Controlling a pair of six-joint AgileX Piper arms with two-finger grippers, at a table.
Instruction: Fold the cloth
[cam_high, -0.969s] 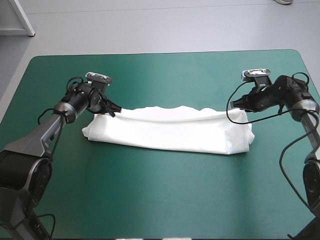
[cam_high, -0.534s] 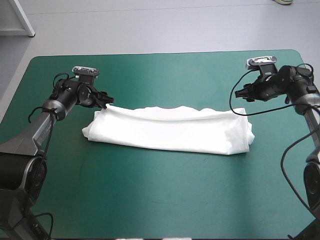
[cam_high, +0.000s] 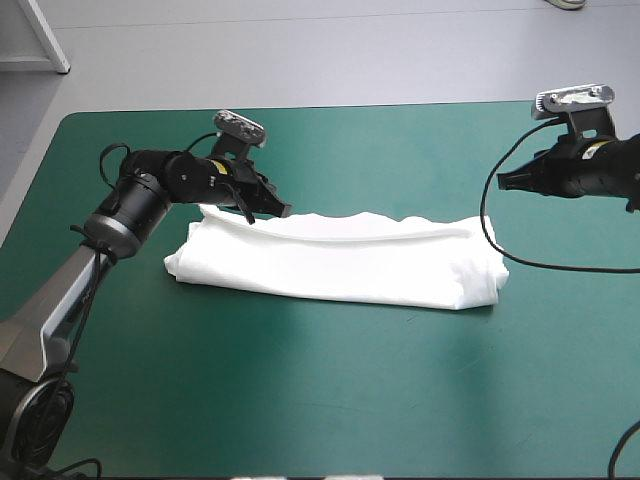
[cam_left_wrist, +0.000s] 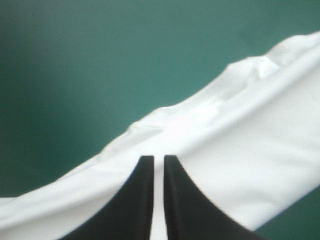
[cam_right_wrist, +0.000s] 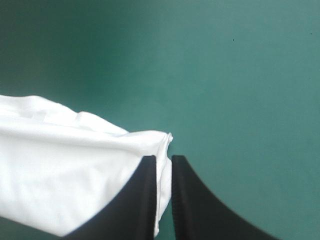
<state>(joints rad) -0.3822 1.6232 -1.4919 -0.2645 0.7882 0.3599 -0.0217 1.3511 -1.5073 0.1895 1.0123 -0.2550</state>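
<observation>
On left of cover (cam_high: 320, 400): left gripper (cam_high: 283, 211), fingers pressed nearly together with only a thin slit, tips raised well above left part of shirt (cam_high: 340, 262); no cloth seen caught between them. Mid-cover: shirt, white, folded into a long band running left to right, lying flat, far edge rumpled. On right: right gripper (cam_high: 503, 182), raised past shirt's right end, not touching it, fingers likewise almost meeting, narrow slit, nothing held.
</observation>
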